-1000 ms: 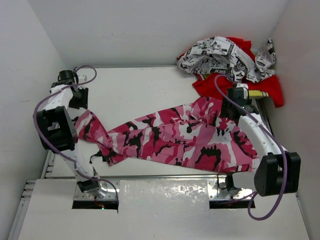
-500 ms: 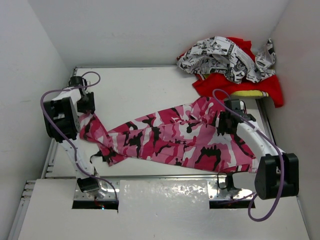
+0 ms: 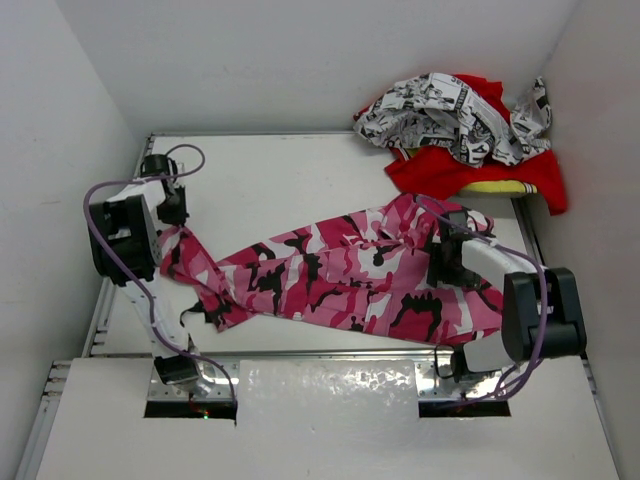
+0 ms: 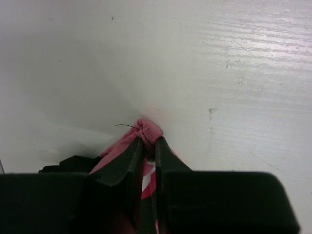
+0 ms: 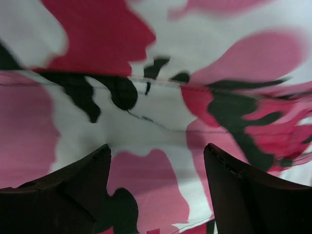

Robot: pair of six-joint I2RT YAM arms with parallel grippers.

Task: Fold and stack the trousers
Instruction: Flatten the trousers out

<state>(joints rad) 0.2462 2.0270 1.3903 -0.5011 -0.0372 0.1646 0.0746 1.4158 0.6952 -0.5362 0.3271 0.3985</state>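
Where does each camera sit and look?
Top external: high behind left arm and right arm, looking down at the white table and long pink camouflage cloth trousers.
Left wrist: on the left arm, facing the table; its left tool pinches a trouser end.
Right wrist: just above the cloth, looking down between the open right tool.
All three share the trousers.
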